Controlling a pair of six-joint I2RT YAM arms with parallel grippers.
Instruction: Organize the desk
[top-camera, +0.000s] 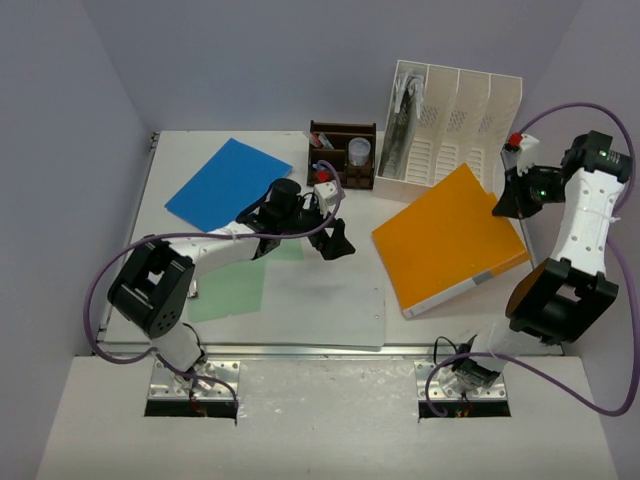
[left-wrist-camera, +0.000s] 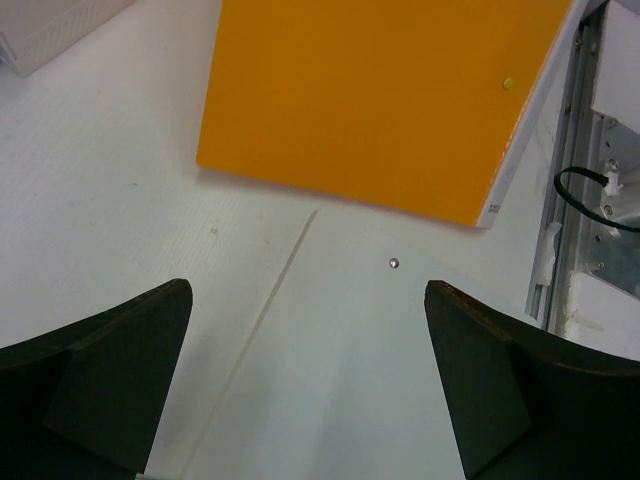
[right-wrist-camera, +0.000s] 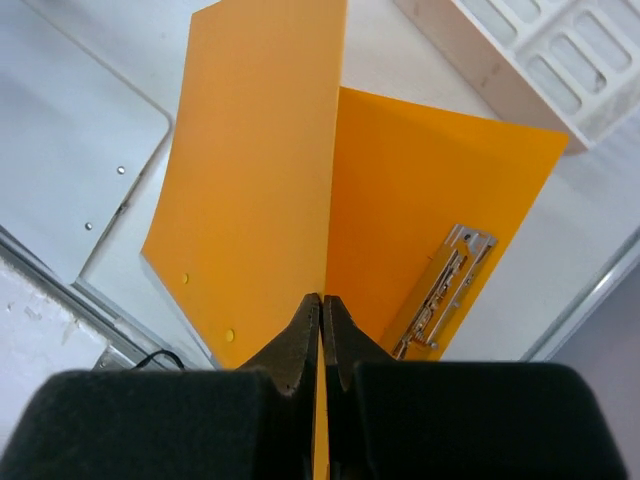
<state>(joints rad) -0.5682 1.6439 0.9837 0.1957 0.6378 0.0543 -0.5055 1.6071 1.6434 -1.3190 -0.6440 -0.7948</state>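
The white desk (top-camera: 365, 205) carries an orange binder (top-camera: 445, 235) at the right. My right gripper (top-camera: 503, 205) is shut on the edge of the binder's front cover (right-wrist-camera: 250, 170) and holds it lifted, so the inside with its metal clip (right-wrist-camera: 440, 295) shows; the gripper (right-wrist-camera: 322, 300) pinches the cover between both fingers. My left gripper (top-camera: 335, 240) is open and empty, hovering over the middle of the desk, left of the binder. In the left wrist view the gripper (left-wrist-camera: 307, 290) faces the binder (left-wrist-camera: 380, 100) with bare desk (left-wrist-camera: 120, 200) between its fingers.
A blue folder (top-camera: 230, 185) lies at the back left and a pale green sheet (top-camera: 235, 285) under my left arm. A brown pen organizer (top-camera: 342, 155) and a white slotted file rack (top-camera: 450, 125) stand at the back. A white mat (top-camera: 320, 300) lies at the front centre. A metal rail (top-camera: 300, 350) runs along the near edge.
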